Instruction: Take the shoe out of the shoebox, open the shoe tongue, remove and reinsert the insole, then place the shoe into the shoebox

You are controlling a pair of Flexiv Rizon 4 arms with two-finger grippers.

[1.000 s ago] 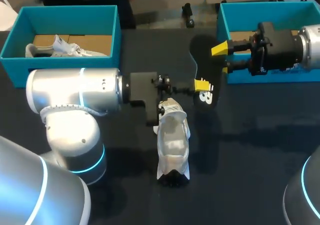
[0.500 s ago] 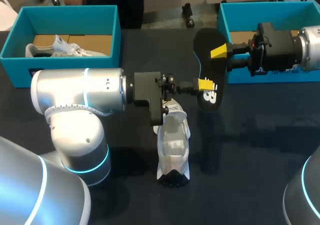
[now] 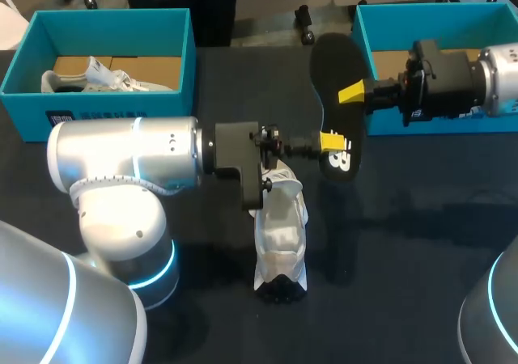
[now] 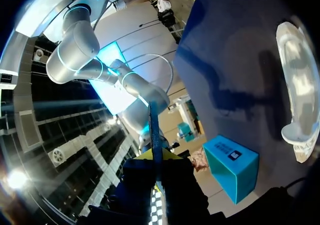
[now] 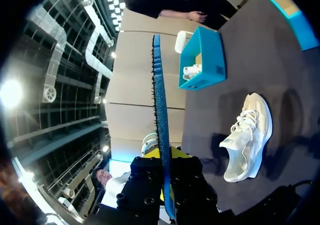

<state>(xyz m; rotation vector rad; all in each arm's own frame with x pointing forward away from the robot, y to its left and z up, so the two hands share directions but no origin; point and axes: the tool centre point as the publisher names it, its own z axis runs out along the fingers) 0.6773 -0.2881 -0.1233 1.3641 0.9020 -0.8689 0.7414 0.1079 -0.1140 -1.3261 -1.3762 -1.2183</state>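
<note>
Gripping the insole (image 3: 330, 65) together are left tool (image 3: 332, 141) and right tool (image 3: 351, 93).

We see a black insole (image 3: 332, 65) with white print and a blue edge, a white shoe (image 3: 280, 234) on our dark table (image 3: 405, 259), teal shoeboxes (image 3: 105, 24), yellow fingertips (image 3: 332, 141), and silver arms (image 3: 121, 150) ringed in cyan.

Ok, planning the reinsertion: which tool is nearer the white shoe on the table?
Left. The left tool holds the insole close by the shoe; the right tool grips it farther off, beside the right-hand teal box.
</note>
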